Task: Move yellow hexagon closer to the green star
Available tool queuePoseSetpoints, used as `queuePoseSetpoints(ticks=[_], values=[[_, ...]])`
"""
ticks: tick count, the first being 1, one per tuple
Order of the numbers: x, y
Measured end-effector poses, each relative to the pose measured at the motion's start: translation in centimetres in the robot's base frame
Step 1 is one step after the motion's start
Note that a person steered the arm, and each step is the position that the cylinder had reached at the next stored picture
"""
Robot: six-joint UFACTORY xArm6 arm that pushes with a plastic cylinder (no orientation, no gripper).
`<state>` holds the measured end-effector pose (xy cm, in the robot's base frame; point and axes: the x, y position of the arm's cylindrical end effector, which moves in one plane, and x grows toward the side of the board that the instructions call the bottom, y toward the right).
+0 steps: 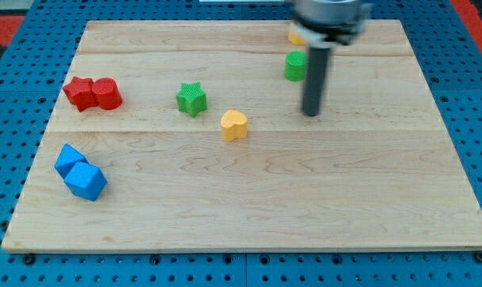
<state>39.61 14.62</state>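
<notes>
With no claw fitted and nothing held, the tip [311,113] is placed right of the green star [191,99], below the largely hidden yellow hexagon [295,37], so an approach is judged underway, needing passage around it for a push leftward-down.

Two red blocks [92,93], two blue blocks [80,171], two green blocks [191,99], two yellow blocks [234,125]

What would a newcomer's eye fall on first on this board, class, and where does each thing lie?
The dark rod dominates the view's upper right, my tip moving over bare wood just below a green block. Near the middle sit the green star and a yellow heart-like block. At the view's left, two red blocks touch, above two blue blocks.
</notes>
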Motion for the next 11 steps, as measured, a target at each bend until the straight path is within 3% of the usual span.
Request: queuePoseSetpoints(ticks=[1,2,3,4,5,7,8,9,10,11], values=[[-6.8,7.9],[-15.0,9.7],[-20.4,6.5],[-20.2,-1.2],[-16.0,-6.6],[-17.7,-9.9],[-12.8,-13.6],[-5.2,-15.8],[-4.3,-15.0],[-8.6,-17.1]])
